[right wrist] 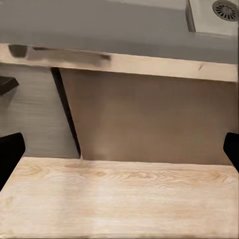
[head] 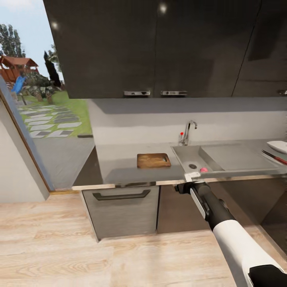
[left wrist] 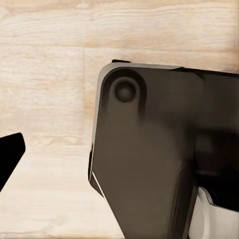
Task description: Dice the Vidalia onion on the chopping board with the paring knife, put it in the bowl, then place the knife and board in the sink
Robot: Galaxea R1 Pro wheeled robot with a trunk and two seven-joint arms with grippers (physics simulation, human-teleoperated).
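Note:
On the dark grey countertop (head: 119,159) lies the brown chopping board (head: 154,160), just left of the steel sink (head: 181,153). The small pinkish Vidalia onion (head: 203,170) rests in the basin's near corner, below the chrome tap (head: 187,132). At the far right sit the white bowl (head: 278,146) and the red-handled paring knife (head: 274,156). My right arm (head: 211,207) reaches up to the counter's front edge in front of the sink. The right gripper (right wrist: 119,154) is open and empty, facing the cabinet front below the counter. One left fingertip (left wrist: 10,159) shows far out at the frame's edge, over the floor.
Glossy black wall cabinets (head: 159,48) hang above the counter. A handled drawer front (head: 119,211) sits under the board. The steel drainer (head: 235,156) lies right of the basin. A large opening onto a garden (head: 44,107) is at the left, over pale plank floor (head: 79,255).

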